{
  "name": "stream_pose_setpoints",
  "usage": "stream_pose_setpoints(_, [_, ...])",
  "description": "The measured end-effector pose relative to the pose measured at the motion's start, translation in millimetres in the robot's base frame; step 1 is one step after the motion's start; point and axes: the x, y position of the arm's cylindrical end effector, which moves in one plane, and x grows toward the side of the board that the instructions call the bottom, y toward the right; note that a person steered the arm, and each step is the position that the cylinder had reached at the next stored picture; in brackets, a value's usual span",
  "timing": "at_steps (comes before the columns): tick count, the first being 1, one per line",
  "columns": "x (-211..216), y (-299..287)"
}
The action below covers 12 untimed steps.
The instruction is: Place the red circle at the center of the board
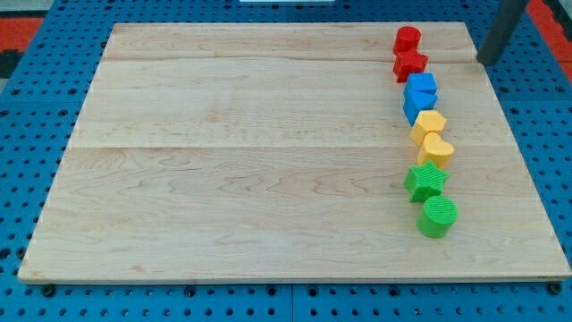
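Observation:
The red circle (407,39) stands near the top right corner of the wooden board (232,161), at the head of a column of blocks. Just below it and touching is a red star (410,63). My tip (483,61) is the lower end of the dark rod coming in from the view's top right. It stands to the right of the red circle and red star, well apart from them, near the board's right edge.
Below the red star the column runs down: two blue blocks (420,95), a yellow hexagon (429,122), a yellow heart (435,149), a green star (425,181), a green circle (437,216). A blue pegboard (27,107) surrounds the board.

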Motion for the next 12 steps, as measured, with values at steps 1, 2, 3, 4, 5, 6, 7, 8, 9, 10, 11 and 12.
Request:
stream_pose_setpoints(1, [-2, -24])
stream_pose_setpoints(2, [-27, -46])
stream_pose_setpoints(3, [-50, -67])
stream_pose_setpoints(4, [-46, -144])
stream_pose_setpoints(5, [33, -186])
stream_pose_setpoints(6, [95, -234])
stream_pose_setpoints(7, [57, -192])
stream_pose_setpoints(8, [9, -175])
stream_pose_setpoints(9, [35, -216])
stream_pose_setpoints(10, [140, -255])
stream_pose_setpoints(11, [200, -271])
stream_pose_setpoints(12, [147, -238])
